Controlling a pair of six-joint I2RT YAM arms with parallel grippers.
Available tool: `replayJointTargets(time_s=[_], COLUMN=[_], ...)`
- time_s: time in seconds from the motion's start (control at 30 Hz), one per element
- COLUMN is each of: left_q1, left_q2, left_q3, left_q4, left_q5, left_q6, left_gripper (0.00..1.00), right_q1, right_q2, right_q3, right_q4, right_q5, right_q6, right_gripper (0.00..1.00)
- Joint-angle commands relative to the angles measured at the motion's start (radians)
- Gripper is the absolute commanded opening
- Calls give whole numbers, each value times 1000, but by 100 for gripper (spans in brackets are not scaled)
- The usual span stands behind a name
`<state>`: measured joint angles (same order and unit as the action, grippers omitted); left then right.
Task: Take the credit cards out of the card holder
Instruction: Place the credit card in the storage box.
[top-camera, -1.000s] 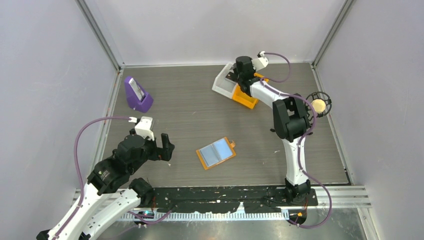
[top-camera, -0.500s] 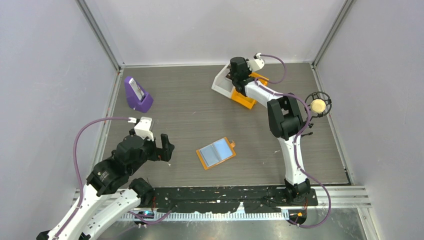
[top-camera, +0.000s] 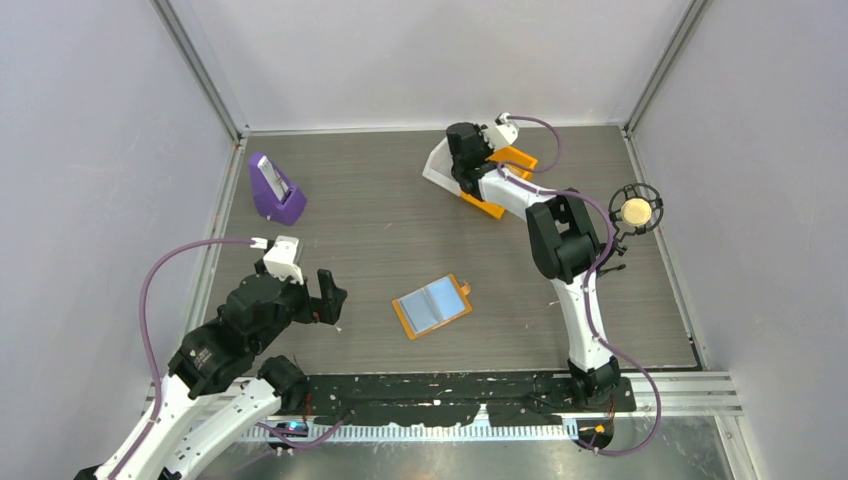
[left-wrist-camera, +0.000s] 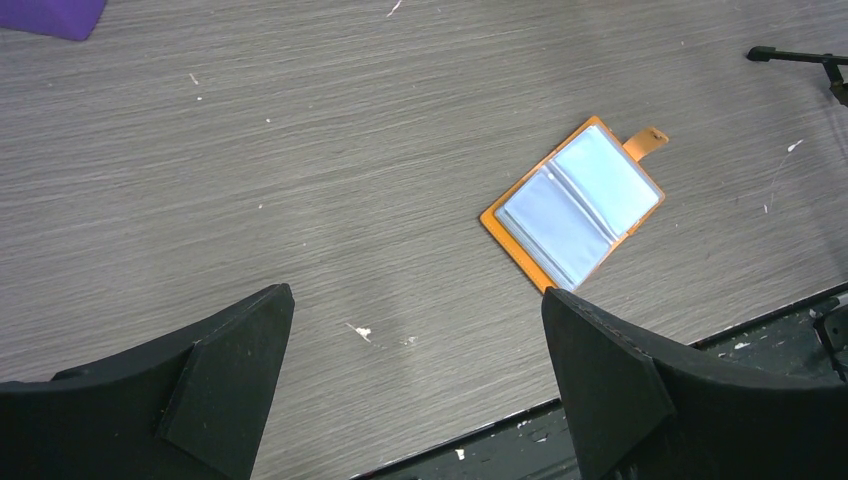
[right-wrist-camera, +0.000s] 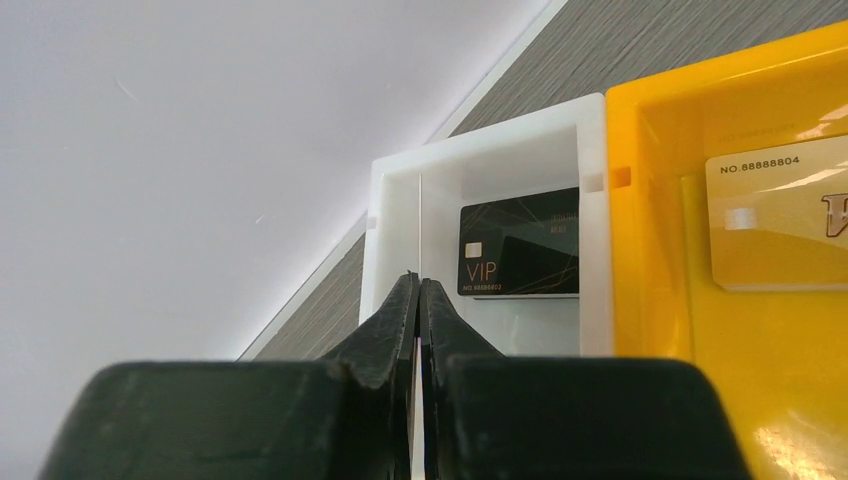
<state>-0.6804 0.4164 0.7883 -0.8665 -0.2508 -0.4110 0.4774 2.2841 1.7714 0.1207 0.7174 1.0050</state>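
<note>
The card holder (top-camera: 432, 306) lies open flat in the middle of the table, orange with light blue panels facing up; the left wrist view shows the card holder (left-wrist-camera: 575, 205) ahead and to the right. My left gripper (top-camera: 330, 297) hovers to its left, open and holding nothing (left-wrist-camera: 415, 293). My right gripper (top-camera: 460, 160) is at the far side over a white bin (right-wrist-camera: 480, 155), shut (right-wrist-camera: 418, 280) on a thin card seen edge-on, which sticks out past the tips. A black VIP card (right-wrist-camera: 520, 245) lies in the white bin. A gold card (right-wrist-camera: 780, 215) lies in the orange bin (right-wrist-camera: 650, 250).
The white bin (top-camera: 437, 165) and the orange bin (top-camera: 490, 205) sit side by side at the back. A purple stand (top-camera: 275, 190) holding a flat item is at the far left. A round black fixture (top-camera: 636, 210) stands at the right edge.
My right gripper has moved slightly left and down over the white bin. My left arm has barely moved, its jaws still wide.
</note>
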Motion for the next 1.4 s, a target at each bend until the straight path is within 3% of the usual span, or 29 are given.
replayJointTargets(time_s=[0.0, 0.57, 1.37], left_q1=[-2, -2, -1], left_q2=[-10, -13, -14], left_q3=[-1, -1, -1], left_q4=[20, 24, 26], left_q5=[7, -3, -9], left_q6=[8, 6, 3], left_gripper=[100, 100, 100], right_q1=[7, -4, -28], right_q2=[-52, 59, 84], right_q3=[-3, 145, 130], right_q4=[39, -98, -139], right_q5=[93, 103, 60], right_q6=[-1, 54, 118], right_gripper=[5, 5, 9])
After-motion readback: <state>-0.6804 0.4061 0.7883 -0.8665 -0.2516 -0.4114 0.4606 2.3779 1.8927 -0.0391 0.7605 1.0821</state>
